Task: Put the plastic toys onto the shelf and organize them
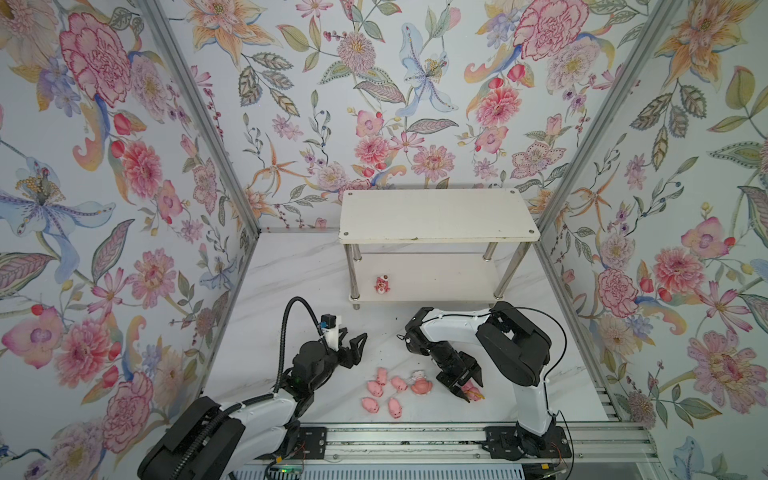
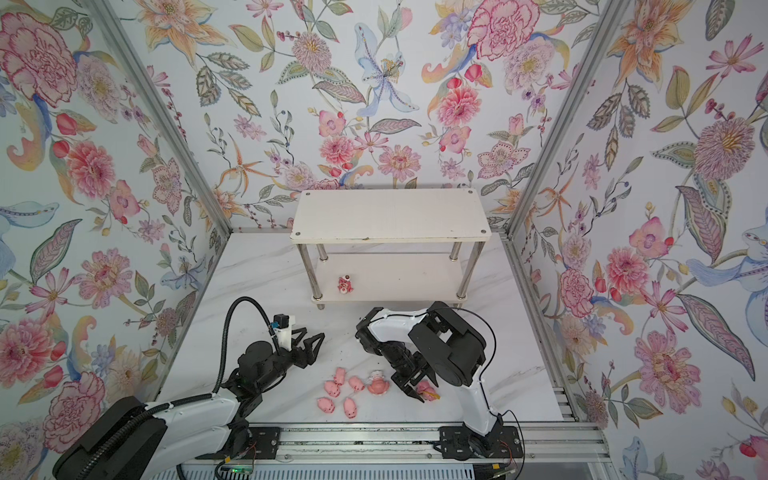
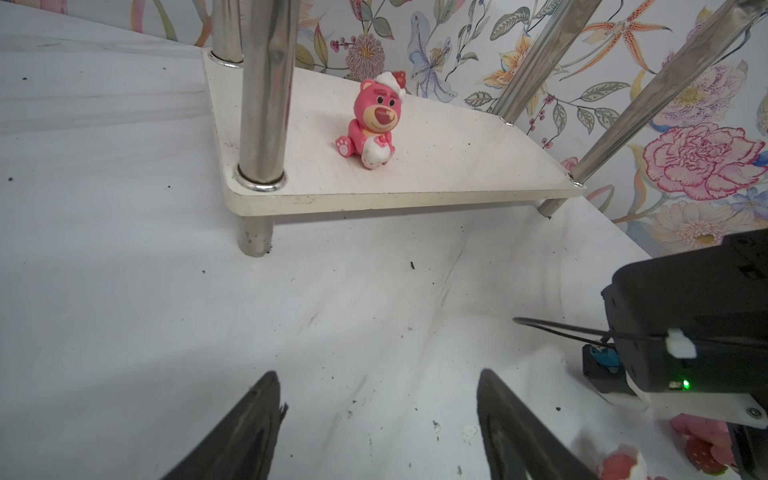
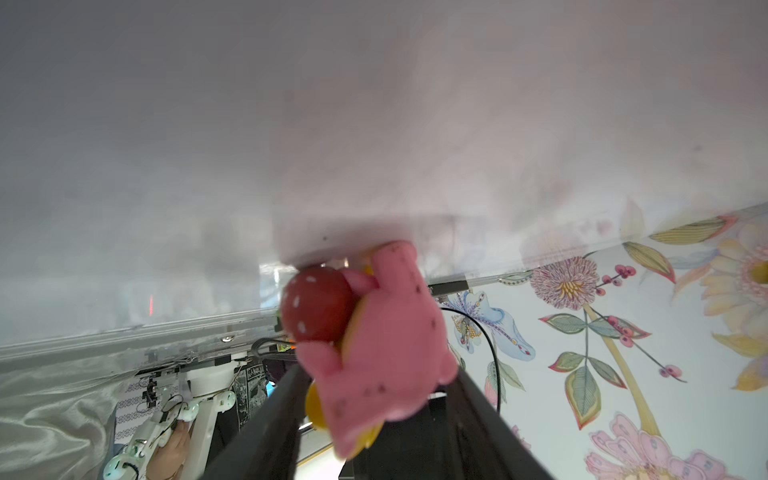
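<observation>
While L gripper (image 3: 378,374) gapes empty, R gripper (image 1: 471,390) straddles yellow-petalled toy (image 4: 386,345), grip unclear

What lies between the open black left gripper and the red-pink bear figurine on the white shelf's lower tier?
Only bare white tabletop, then the front edge of the shelf; the left wrist view shows it.

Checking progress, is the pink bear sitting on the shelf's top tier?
No, the pink bear sits upright on the lower tier of the shelf, near a chrome leg.
</observation>
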### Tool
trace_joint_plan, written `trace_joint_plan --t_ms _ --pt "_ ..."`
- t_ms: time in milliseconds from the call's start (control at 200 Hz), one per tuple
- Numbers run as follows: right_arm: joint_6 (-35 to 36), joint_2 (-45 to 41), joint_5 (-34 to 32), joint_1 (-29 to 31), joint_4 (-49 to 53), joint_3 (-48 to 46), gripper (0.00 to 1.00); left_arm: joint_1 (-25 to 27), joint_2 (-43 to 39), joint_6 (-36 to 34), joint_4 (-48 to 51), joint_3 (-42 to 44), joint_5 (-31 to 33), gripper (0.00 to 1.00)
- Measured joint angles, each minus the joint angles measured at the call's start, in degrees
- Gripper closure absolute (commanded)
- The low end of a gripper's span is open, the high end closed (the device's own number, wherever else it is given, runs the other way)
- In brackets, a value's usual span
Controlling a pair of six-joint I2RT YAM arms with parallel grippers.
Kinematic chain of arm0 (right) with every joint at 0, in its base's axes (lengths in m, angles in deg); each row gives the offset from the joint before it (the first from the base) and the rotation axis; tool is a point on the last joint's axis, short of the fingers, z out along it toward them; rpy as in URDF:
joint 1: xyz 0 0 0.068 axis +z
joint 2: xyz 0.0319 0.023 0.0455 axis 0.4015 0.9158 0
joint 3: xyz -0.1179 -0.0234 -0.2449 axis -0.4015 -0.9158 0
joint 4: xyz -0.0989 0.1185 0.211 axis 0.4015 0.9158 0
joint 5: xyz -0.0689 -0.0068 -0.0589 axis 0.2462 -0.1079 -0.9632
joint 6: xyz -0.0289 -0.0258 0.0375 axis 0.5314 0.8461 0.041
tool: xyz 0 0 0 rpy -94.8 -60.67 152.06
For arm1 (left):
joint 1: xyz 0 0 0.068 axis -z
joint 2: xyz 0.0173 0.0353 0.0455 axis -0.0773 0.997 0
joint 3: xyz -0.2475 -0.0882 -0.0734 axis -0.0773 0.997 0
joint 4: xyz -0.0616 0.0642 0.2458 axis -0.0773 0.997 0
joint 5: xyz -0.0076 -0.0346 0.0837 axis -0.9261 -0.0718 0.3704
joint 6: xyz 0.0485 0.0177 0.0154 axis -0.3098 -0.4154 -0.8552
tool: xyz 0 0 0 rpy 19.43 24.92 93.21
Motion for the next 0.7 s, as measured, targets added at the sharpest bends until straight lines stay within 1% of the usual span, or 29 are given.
trace_joint_plan --t_ms 110,195,305,405,520,611,701 --pt "-0.2 0.31 -1.97 -0.39 -0.35 0.76 0.27 0.0 0.83 -0.02 -0.2 0.0 0.04 0.24" --pt "-0.9 0.13 -3.52 -0.59 -1.57 1.4 0.24 0.0 1.49 -0.02 -0.39 0.0 0.04 0.24" --pt "-2.97 -3.87 -4.15 -1.01 -3.08 1.55 0.2 0.0 2.47 0.0 -0.66 0.0 0.02 0.25" --pt "-6.71 -12.92 -4.42 -1.36 -4.22 1.38 0.19 0.0 3.61 0.02 -1.46 0.0 -0.02 0.25" --pt "-13.11 -27.1 -3.28 -1.38 -6.67 -2.03 0.19 0.0 4.94 0.28 -2.67 0.0 -0.48 0.25" --pt "-18.71 -37.79 -1.29 -1.79 -9.75 -8.11 0.19 0.0 5.84 0.7 -3.3 0.0 -1.31 0.25" --pt "-25.79 -48.96 2.21 -2.54 -15.76 -17.53 0.2 0.0 6.23 1.09 -3.65 0.0 -1.6 0.26"
